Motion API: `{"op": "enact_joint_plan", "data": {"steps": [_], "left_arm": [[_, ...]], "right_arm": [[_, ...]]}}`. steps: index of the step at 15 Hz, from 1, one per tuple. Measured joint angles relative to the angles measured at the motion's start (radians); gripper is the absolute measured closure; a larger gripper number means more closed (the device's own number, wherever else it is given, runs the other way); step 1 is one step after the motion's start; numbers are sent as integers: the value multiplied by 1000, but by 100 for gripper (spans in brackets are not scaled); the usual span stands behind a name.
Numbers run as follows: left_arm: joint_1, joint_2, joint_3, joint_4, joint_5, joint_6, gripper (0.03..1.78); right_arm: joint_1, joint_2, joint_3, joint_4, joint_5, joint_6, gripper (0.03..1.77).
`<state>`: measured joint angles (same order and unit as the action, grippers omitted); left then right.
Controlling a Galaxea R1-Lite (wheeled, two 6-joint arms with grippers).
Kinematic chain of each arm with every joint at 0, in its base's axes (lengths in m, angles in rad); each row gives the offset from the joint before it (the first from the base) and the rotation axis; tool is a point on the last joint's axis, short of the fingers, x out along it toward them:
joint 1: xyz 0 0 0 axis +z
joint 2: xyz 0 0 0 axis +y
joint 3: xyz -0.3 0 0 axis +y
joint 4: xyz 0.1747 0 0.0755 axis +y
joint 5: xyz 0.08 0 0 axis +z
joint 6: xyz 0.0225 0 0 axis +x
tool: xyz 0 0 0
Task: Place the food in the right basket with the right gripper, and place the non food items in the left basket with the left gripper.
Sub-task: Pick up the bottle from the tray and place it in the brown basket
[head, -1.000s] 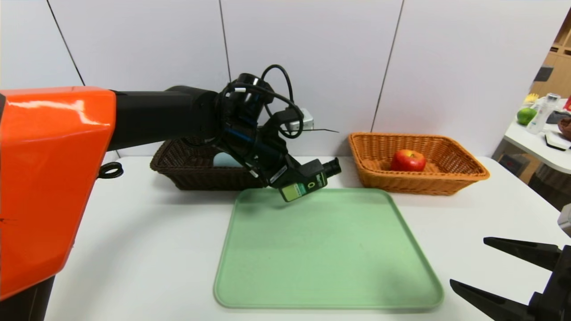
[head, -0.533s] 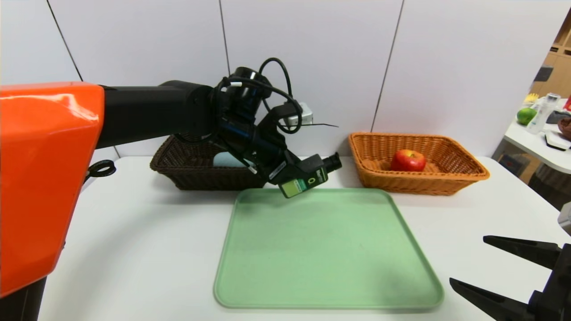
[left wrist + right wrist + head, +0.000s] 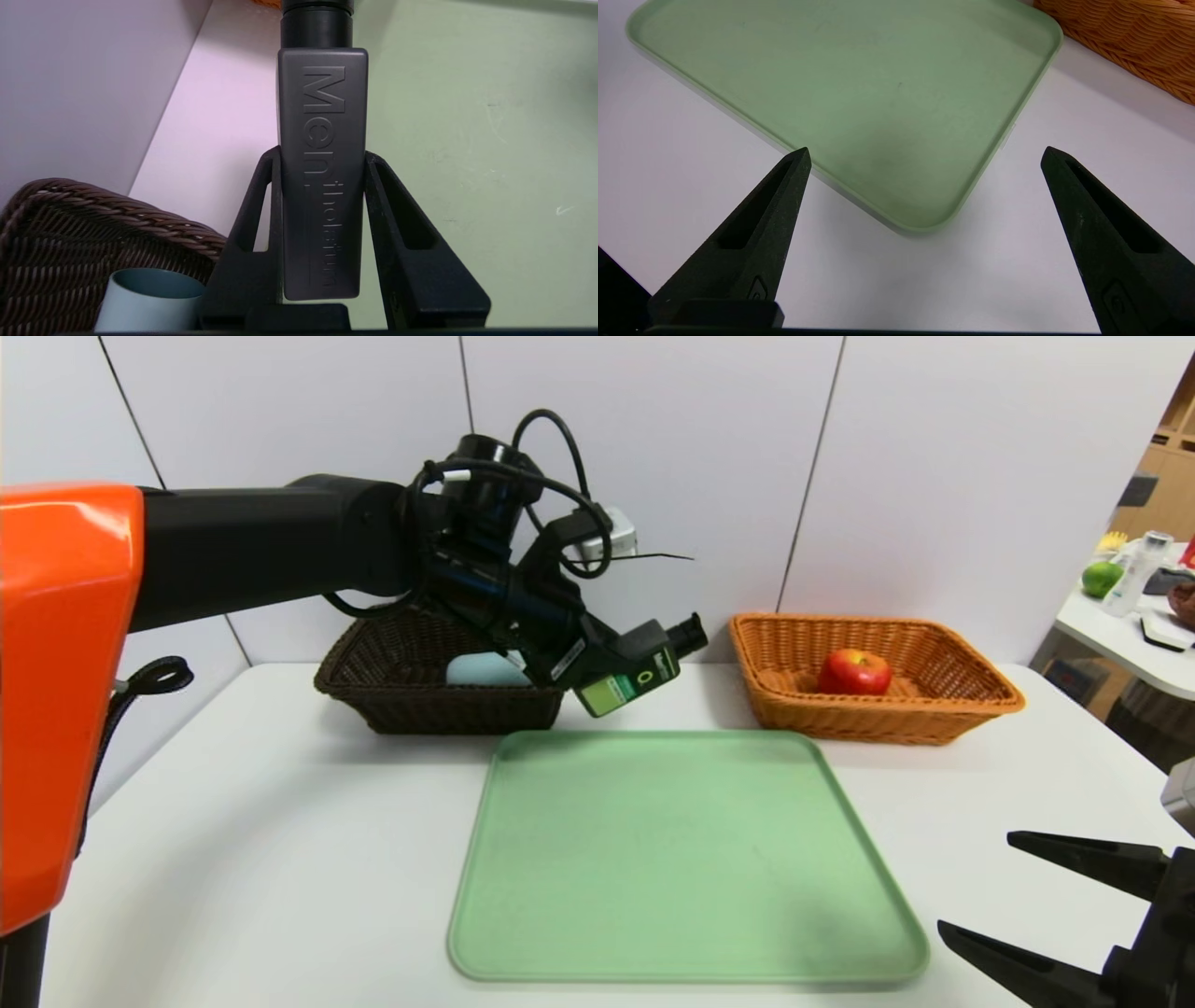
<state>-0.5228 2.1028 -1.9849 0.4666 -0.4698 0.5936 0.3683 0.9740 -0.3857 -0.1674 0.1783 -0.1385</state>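
The black pump bottle hangs tilted in the air, pinched between the two fingers of the left hand, its cap pointing toward the orange-tan basket. It is above the counter just past the far edge of the green tray, beside the right end of the dark brown basket. The pale blue tumbler lies inside that dark basket. The red apple sits in the orange-tan basket, which stands at the counter's far right. The right hand hovers low over the near right corner of the counter, fingers spread wide with nothing between them, just off the tray's corner.

The counter is white and matte; the tray's bare surface shows faint scuffs. Behind it runs a pale panelled wall with thin dark seams. At the far right a second white table carries a green fruit and a clear bottle.
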Motion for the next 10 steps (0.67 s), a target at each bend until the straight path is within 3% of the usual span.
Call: {"op": "enact_joint_plan", "data": {"steps": [10], "left_arm": [[42, -37, -1, -150, 42, -100, 125]], "right_arm": [[24, 1, 1, 0, -8, 3, 10]]}}
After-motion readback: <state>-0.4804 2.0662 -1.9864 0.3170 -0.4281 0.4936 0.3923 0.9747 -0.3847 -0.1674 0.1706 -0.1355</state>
